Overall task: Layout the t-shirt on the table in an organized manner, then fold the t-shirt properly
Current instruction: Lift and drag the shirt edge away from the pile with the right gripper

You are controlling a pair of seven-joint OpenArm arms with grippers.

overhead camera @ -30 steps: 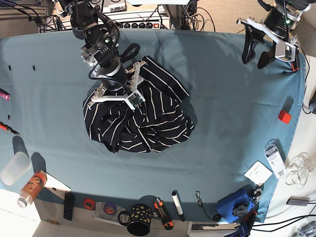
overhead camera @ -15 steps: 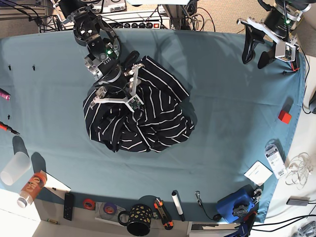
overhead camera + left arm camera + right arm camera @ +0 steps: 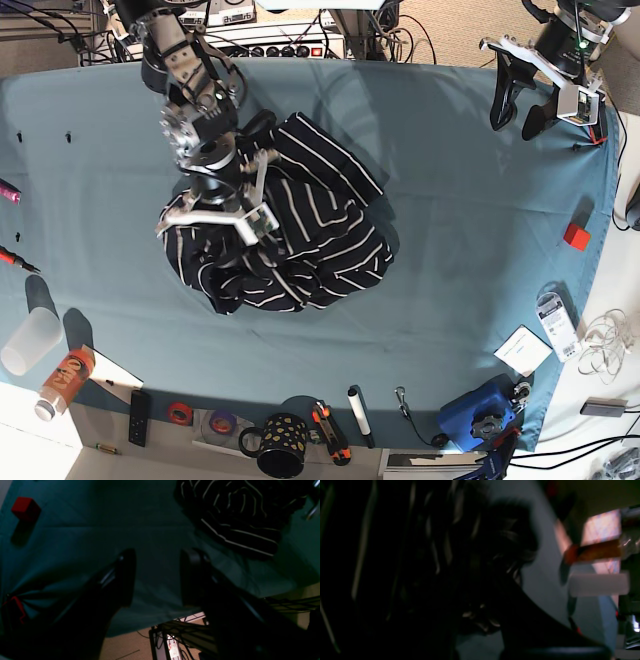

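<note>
Teal cloth covers the table (image 3: 450,200), and the t-shirt (image 3: 290,230) is seen left of centre as a crumpled heap, so layout is judged barely begun and folding not started. R gripper (image 3: 215,215) is buried in the fabric, gripping the t-shirt; L gripper (image 3: 157,577) is parked w/ fingers apart, holding nothing.

The t-shirt (image 3: 290,225) is soft, matt dark cloth with thin white stripes, rumpled into loose folds, and the table (image 3: 460,230) wears a plain matt teal cloth that creases lightly. The left gripper (image 3: 156,577) has smooth black fingers with a faint plastic sheen, while the right gripper (image 3: 215,215) shows pale metal-looking brackets. Near the edge sit a glossy black mug (image 3: 283,445) with dots and a frosted translucent plastic cup (image 3: 30,340).
</note>
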